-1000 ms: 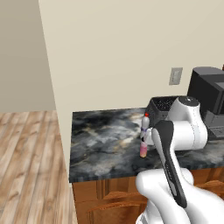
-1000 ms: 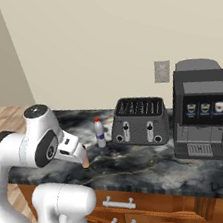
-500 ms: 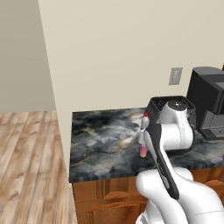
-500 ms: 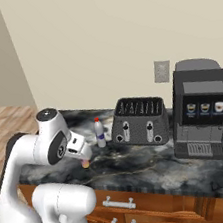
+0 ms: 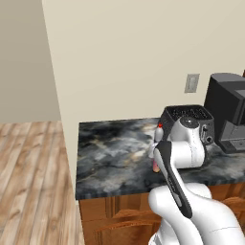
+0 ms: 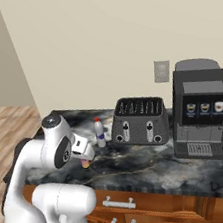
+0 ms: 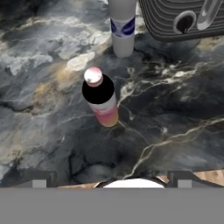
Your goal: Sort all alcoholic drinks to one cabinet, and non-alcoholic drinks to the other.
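Lowered since before, spread end effector hovers empty above pink-capped bottle.

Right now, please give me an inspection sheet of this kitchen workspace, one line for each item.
Surface: dark marbled stone counter, bare at its left end.
Job's things: pink-capped bottle with black label and white bottle with blue label, both upright, apart.
Clutter: dark ribbed toaster; black coffee machine.
Gripper: gripper open, above the pink-capped bottle, holding nothing.
Cables: nothing seen.
Surroundings: beige wall with grey outlet plate; wooden floor.
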You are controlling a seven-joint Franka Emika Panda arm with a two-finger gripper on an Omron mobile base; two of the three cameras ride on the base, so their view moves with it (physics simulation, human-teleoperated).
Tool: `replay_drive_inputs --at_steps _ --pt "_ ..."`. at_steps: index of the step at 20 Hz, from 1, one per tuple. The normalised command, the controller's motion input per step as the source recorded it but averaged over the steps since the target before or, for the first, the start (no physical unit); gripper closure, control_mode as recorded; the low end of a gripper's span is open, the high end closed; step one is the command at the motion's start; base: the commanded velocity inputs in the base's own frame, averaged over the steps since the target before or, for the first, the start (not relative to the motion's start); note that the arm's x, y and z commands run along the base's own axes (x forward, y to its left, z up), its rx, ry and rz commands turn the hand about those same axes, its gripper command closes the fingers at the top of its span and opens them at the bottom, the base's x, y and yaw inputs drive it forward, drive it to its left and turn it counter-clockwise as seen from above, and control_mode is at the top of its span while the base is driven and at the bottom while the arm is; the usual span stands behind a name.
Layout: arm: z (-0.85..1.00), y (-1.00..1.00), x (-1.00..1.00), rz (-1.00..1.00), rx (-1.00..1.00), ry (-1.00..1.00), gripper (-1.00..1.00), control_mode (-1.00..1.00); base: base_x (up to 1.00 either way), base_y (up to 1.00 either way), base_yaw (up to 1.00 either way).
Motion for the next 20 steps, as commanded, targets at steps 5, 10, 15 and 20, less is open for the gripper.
replay_drive_inputs --at_steps 5,10,15,20 --pt "-0.04 0.05 0.33 0.0 0.0 -0.07 -1.0 -1.0 0.0 0.0 0.0" --pt "-0.07 0.06 0.34 0.0 0.0 -0.03 -1.0 -1.0 0.0 0.0 0.0" --pt "-0.13 0.0 0.28 0.0 0.0 0.0 -1.0 -1.0 0.0 0.0 0.0" --pt "-0.19 0.0 0.2 0.0 0.0 0.0 -1.0 -1.0 0.0 0.0 0.0"
